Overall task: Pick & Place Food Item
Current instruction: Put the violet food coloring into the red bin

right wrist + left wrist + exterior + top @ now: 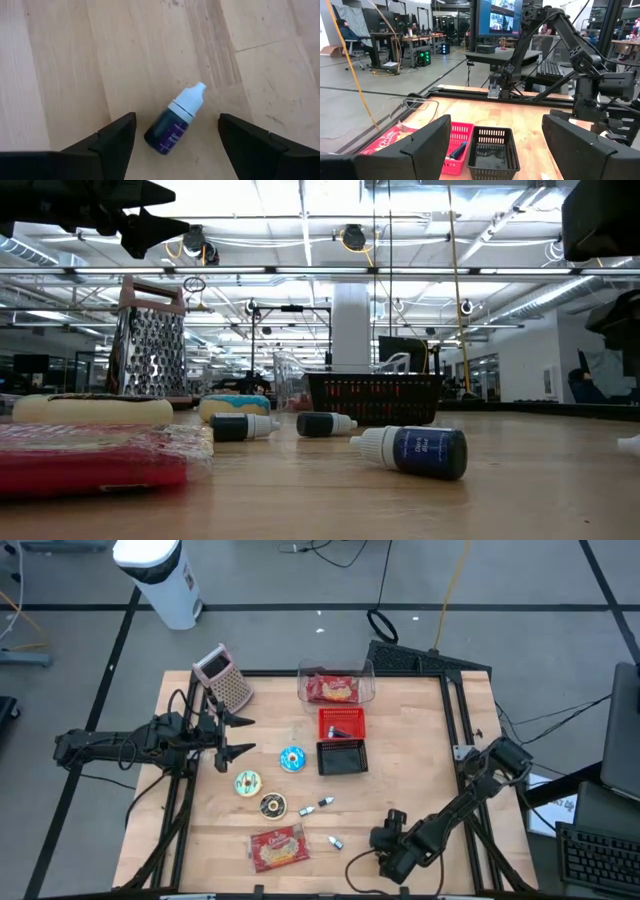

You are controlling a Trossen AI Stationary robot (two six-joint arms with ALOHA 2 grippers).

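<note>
Near the table's front edge, right of the middle, the right gripper point(372, 840) is hanging low over the wood with its fingers point(112, 142) spread wide and nothing between them yet. In its wrist view a small dark dropper bottle point(175, 125) with a white cap is lying on its side in the gap between the fingers, touching neither. In the high view this bottle point(336, 841) is lying just left of the gripper.

The left gripper point(243, 736) is hovering over the table's left side, also wide open and holding nothing; its fingers point(427, 145) are pointing across the table toward a black basket point(342, 757) and a red basket point(341, 724) sitting side by side, touching. Behind the red basket a clear bin point(335, 685) is holding a red food packet.

Another red packet point(277, 848) is lying flat near the front edge, left of the bottle. Three donuts are sitting between it and the left gripper: a blue one point(292, 758), a green one point(247, 783) and a brown one point(272, 805). Two more bottles are lying near the middle. A grater point(224, 677) is standing at the back left.
</note>
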